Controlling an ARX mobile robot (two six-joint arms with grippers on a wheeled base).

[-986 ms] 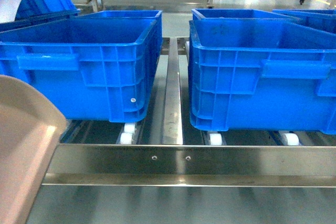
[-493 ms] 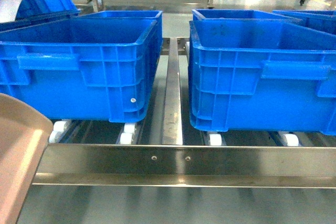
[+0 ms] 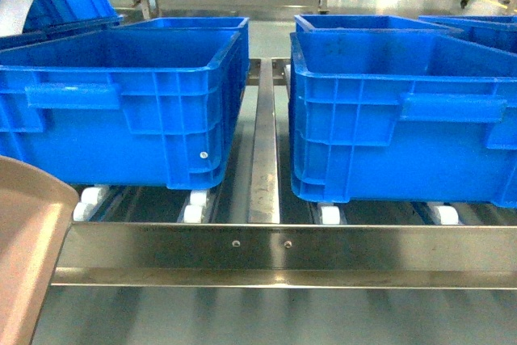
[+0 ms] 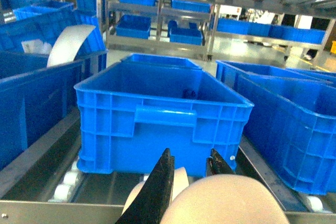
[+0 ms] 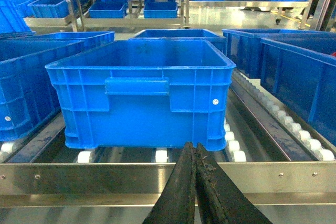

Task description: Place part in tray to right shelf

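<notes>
The cream tray point(image 3: 24, 232) pokes into the head view's bottom left corner, in front of the steel front rail point(image 3: 283, 252) of the right shelf. In the left wrist view my left gripper point(image 4: 190, 153) is shut on the tray point(image 4: 226, 203), its black fingers point(image 4: 163, 182) on either side of the cream plastic. My right gripper point(image 5: 192, 146) is shut with nothing in it and points at the shelf's front rail point(image 5: 105, 177). The part is out of view; the tray's inside does not show.
Two large blue crates point(image 3: 121, 111) point(image 3: 404, 119) stand on the shelf's white rollers point(image 3: 194, 213), with a metal divider strip point(image 3: 264, 159) between them. More blue crates and racks fill the background. A white curved sheet point(image 3: 20, 2) leans at the far left.
The tray has slid left and down in the head view, uncovering a white roller and more of the front rail at the left. The crates have not moved.
</notes>
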